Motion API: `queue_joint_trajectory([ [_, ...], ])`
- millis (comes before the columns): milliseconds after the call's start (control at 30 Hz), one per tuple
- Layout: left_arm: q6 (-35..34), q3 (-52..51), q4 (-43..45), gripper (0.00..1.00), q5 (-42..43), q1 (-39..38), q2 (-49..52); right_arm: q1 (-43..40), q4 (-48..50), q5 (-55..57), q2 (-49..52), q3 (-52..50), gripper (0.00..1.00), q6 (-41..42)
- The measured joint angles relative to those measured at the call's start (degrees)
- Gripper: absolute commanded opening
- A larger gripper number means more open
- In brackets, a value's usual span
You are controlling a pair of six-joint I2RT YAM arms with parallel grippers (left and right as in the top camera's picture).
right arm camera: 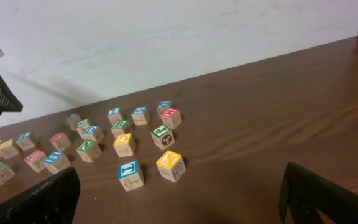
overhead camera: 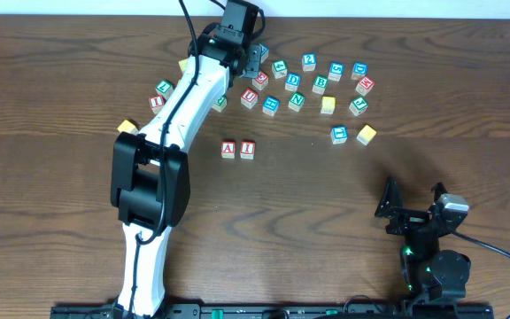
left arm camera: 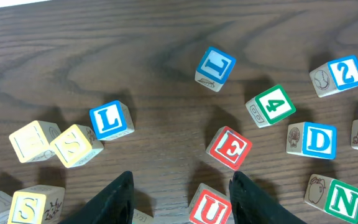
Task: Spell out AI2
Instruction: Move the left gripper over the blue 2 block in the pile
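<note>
**Q:** Where do the letters stand?

**A:** From overhead, the A block (overhead camera: 228,149) and I block (overhead camera: 247,149) sit side by side near the middle of the counter (overhead camera: 467,97). No block stands just right of the I, so I judge that only the digit is missing.

**Q:** Where is the digit, and which hand is nearer?

**A:** The 2 block (overhead camera: 309,61), blue-bordered, lies in the far cluster. The left hand (left arm camera: 180,177) hovers over that cluster, fingers spread and holding nothing. The 2 lies to the robot's right of it, near but not beneath it. The right hand (overhead camera: 412,202) sits at the near right, also spread and empty, well apart from every block. The left hand is plainly nearer.

**Q:** Does the block have a long axis?

**A:** No, it is a cube. In the left wrist view it sits skewed to the line between the fingers, so a wrist turn is probably needed.

**Q:** What does each view add?

**A:** Only the overhead view shows the A–I row and where the 2 belongs. The left wrist view shows that a red U block (left arm camera: 210,211) lies between the fingers, not the 2. It also shows the 2 block (left arm camera: 344,73) standing apart from the 4 block (left arm camera: 270,106) and D block (left arm camera: 319,140). In the right wrist view the cluster is too distant to read.
</note>
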Motion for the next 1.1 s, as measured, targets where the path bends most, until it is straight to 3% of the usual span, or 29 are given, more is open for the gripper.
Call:
queue_joint_trajectory([
  [600, -0.1, 0.0, 0.2, 0.49, 0.0, -1.6, 0.0, 0.0, 0.0, 0.0, 0.0, 0.0, 0.99, 0.0],
  [1100, -3.3, 0.3, 19.7, 0.58, 0.5, -6.1, 1.2, 0.0, 0.0, 0.0, 0.0, 0.0, 0.99, 0.0],
])
